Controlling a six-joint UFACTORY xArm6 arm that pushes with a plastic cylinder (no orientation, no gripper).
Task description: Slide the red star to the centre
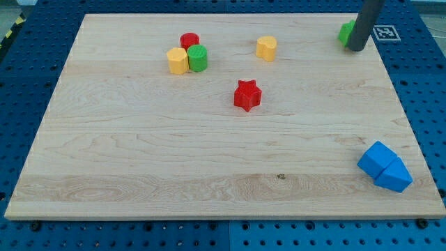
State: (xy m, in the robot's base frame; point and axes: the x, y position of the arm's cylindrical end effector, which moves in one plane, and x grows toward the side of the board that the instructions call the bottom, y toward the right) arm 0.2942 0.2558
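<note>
My tip [357, 49] sat far from the red star [247, 95]; it had no tool. A crooked push could spin it away.

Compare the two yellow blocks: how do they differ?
The yellow block at the view's left touches the green cylinder, with the red cylinder just behind; the other yellow block stands alone. The first looks slightly larger and lies lower in the view. Both are yellow, stubby and far from my tip.
</note>
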